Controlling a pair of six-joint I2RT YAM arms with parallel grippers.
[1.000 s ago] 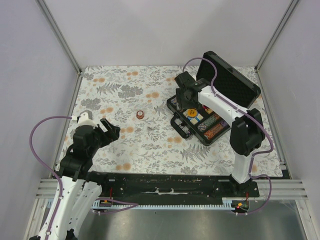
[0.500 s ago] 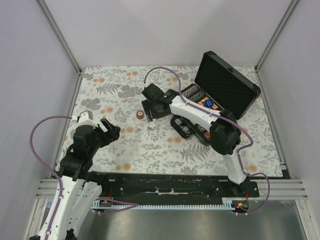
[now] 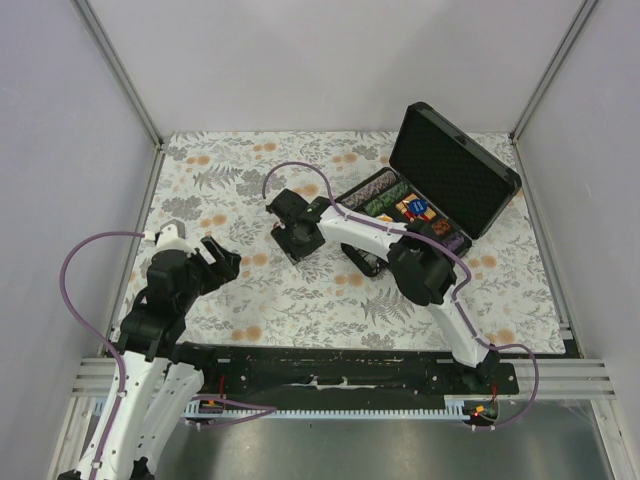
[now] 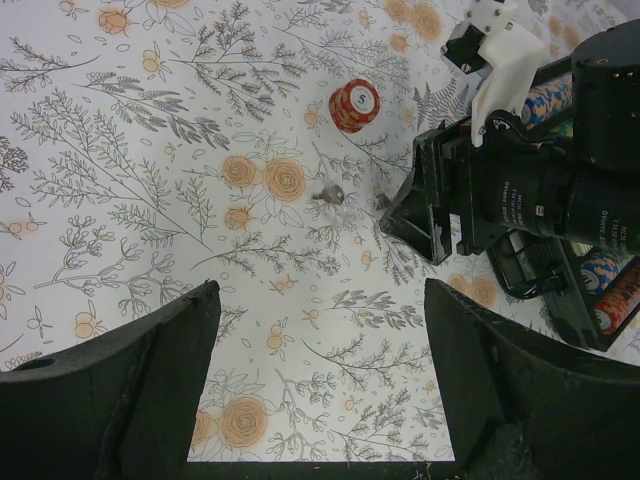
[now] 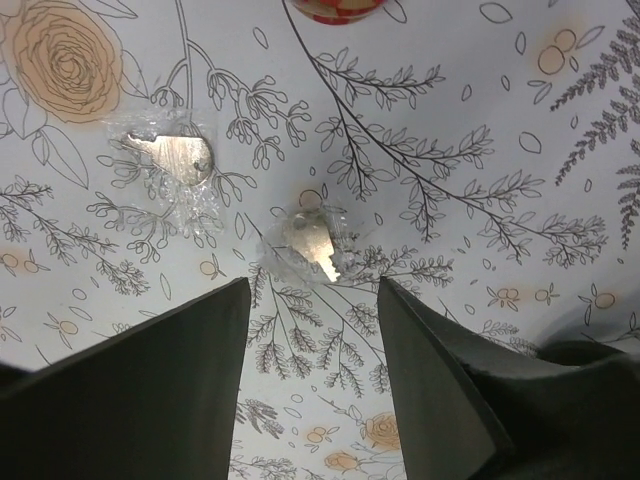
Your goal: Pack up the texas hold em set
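The black case lies open at the right, lid up, with multicoloured chip rows and card decks in its tray. A small stack of reddish chips stands on the floral cloth, its edge at the top of the right wrist view. Two small keys in clear plastic lie near it, one to the left and one just ahead of my right gripper. That gripper hangs open over the cloth, empty. My left gripper is open and empty at the left.
The right arm stretches leftward across the case's front edge and handle. Grey walls with metal posts enclose the cloth. In the left wrist view the right gripper's black body sits beside the keys.
My right arm has swung left from over the open case to the cloth beside the chip stack and keys. The left arm has not moved.
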